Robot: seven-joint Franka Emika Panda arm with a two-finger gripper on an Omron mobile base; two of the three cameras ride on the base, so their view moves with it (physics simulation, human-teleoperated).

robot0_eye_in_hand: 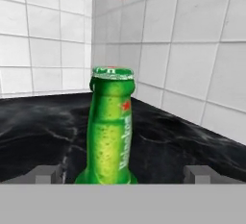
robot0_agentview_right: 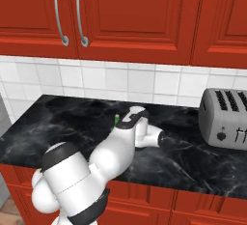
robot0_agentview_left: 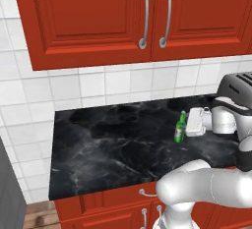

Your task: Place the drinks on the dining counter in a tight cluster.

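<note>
Left base view, left to right: grey appliance edge at the far left, then white tiled wall (robot0_agentview_left: 98, 83) under red wall cabinets (robot0_agentview_left: 88, 16) with two silver handles at the centre. Below, black marble-veined counter (robot0_agentview_left: 118, 144) over red drawers.

Green bottle (robot0_agentview_left: 180, 128) stands upright on that counter, right of centre, well back from the front edge. The hand (robot0_agentview_left: 188, 123) sits level with it, just to its right and pointing left at it, white body horizontal. Toaster (robot0_agentview_left: 236, 93) is behind the arm at the far right.

Right base view: same cabinets and handles upper left. The arm rises from the lower left and bends over the counter (robot0_agentview_right: 193, 161); just a sliver of the bottle (robot0_agentview_right: 116, 119) shows past the wrist. Toaster (robot0_agentview_right: 226, 118) stands at the far right, well apart from the bottle.

Hand view: bottle (robot0_eye_in_hand: 111, 131) fills the centre, upright, cap on, red star and lettering on the neck label. Left fingertip (robot0_eye_in_hand: 45, 174) and right fingertip (robot0_eye_in_hand: 202, 174) sit wide apart at the bottom, one on each side of the bottle's shoulder, with clear gaps, so no contact. The hand is spread wide, gripping nothing. Tiled wall corner behind the bottle, dark counter underneath.

Bottle is on the narrower counter with the wall cabinets and toaster, not on a dining counter.
</note>
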